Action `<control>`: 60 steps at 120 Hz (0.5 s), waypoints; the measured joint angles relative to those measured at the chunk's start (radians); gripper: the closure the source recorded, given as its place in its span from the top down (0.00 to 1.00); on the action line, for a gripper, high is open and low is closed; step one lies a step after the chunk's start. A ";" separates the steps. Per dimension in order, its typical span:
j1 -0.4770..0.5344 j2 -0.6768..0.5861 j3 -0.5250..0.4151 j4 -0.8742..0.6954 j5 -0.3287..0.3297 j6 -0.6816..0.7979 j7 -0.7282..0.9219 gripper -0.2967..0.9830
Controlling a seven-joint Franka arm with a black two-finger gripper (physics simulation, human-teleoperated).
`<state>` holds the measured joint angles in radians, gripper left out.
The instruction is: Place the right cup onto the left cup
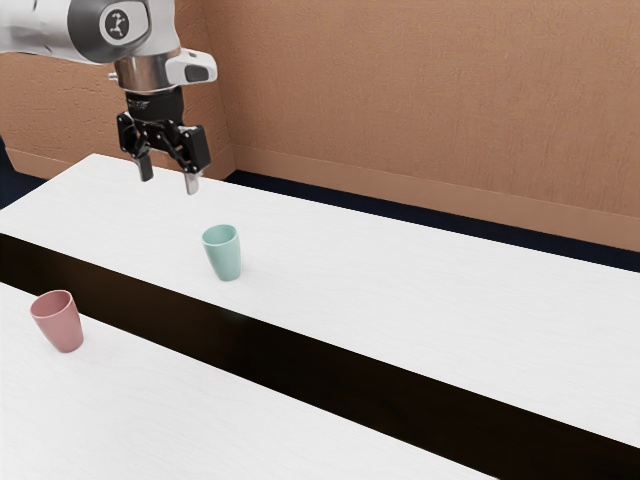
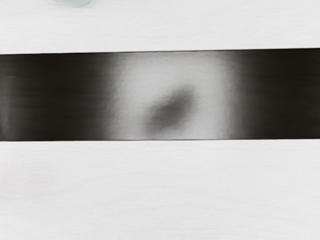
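My gripper (image 1: 168,182) hangs high above the white table at the exterior view's upper left, its two fingers apart with nothing between them. The teal cup (image 1: 224,254) stands upright on the white surface beyond the dark strip, lower than my gripper and left of the exterior view's centre. The pink cup (image 1: 60,322) stands upright on the nearer white surface, at the exterior view's left. In the wrist view, part of the teal cup (image 2: 77,2) is cut off at the picture's edge.
A dark, glossy strip (image 1: 300,355) runs between the two white surfaces (image 1: 400,280) and separates the cups. Brown walls (image 1: 420,100) rise behind the table.
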<state>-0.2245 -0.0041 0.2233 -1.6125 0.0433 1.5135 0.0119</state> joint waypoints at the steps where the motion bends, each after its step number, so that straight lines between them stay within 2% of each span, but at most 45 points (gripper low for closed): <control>1: 0.000 0.000 0.000 0.000 0.000 0.000 0.000 0.77; 20: 0.007 0.017 0.001 0.008 0.004 -0.002 0.005 0.77; 29: 0.030 0.080 0.000 0.053 0.005 -0.002 0.007 0.77; 43: 0.130 0.203 -0.001 0.153 0.004 -0.002 0.008 0.77; 60: 0.139 0.310 -0.002 0.268 0.004 -0.001 0.011 0.77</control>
<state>-0.0850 0.3062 0.2210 -1.3445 0.0474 1.5122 0.0226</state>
